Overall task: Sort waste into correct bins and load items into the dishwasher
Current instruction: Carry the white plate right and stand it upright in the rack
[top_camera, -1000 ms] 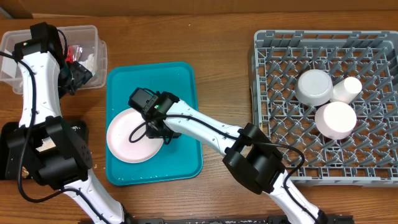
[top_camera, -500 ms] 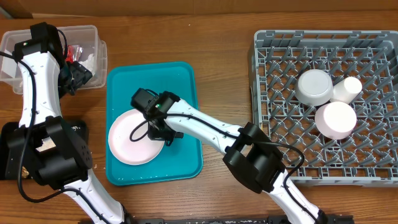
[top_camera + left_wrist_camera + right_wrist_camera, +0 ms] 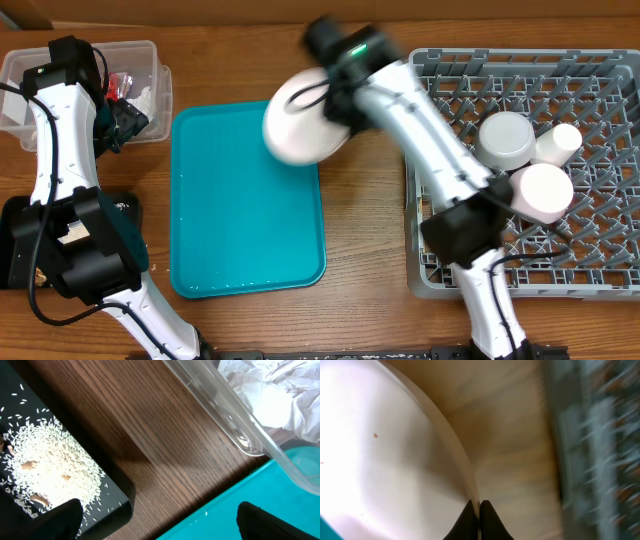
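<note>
My right gripper (image 3: 335,100) is shut on the rim of the pale-pink plate (image 3: 298,122) and holds it in the air between the teal tray and the grey dish rack (image 3: 430,270); the wrist view shows the rim pinched between the fingertips (image 3: 479,522). The rack holds a grey-rimmed bowl (image 3: 505,139), a white bowl (image 3: 540,192) and a white cup (image 3: 560,142). My left gripper (image 3: 160,520) is open and empty, hovering by the clear tub (image 3: 30,75) with the napkin (image 3: 280,395) and red wrapper (image 3: 122,82). The black tray (image 3: 107,487) holds rice crumbs (image 3: 47,462).
The teal serving tray (image 3: 248,205) lies at centre left with nothing on it but a few crumbs. The wooden table shows between it and the rack.
My right gripper has lifted the plate off the teal tray and swung it up and to the right, toward the dish rack. The left arm has not moved.
</note>
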Robot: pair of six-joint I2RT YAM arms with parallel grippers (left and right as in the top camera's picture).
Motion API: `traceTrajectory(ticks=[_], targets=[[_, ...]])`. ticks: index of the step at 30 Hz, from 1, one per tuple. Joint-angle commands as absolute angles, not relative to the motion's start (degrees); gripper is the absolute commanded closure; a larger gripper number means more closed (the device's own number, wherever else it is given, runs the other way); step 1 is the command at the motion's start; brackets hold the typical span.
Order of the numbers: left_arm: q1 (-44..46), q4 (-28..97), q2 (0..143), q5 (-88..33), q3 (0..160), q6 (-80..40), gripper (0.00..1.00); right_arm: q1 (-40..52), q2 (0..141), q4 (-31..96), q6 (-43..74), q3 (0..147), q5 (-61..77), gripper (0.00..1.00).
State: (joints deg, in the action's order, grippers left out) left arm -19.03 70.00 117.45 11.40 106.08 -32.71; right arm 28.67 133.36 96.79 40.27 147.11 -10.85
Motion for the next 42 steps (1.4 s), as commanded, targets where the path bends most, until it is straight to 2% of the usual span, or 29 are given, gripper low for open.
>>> traceTrajectory(ticks=[1,8,15,21,27,42], targets=[[-19.2,70.0,117.5,11.8,105.9,-33.5,0.00,22.5,127.8,97.1,30.9,149.3,-16.0,0.96],[-19.2,70.0,117.5,11.7,105.9,-33.5,0.00,7.5,126.6,97.1,29.9,149.3,-22.7,0.96],[-19.2,70.0,117.5,11.7,105.9,-33.5,0.00,0.4,124.9,97.1,28.6,149.3,-23.9,0.96],[-19.2,70.0,117.5,11.8,105.9,-33.5,0.00,0.1,123.9,97.1,29.1,148.7,-28.1,0.96],[-19.2,70.0,117.5,11.8,105.9,-33.5,0.00,0.7,123.9,97.1,33.1,141.8,-33.7,0.96],[-19.2,70.0,117.5,11.7,105.9,-33.5,0.00,4.4,123.9,97.1,34.5,138.0,-34.4,0.96]])
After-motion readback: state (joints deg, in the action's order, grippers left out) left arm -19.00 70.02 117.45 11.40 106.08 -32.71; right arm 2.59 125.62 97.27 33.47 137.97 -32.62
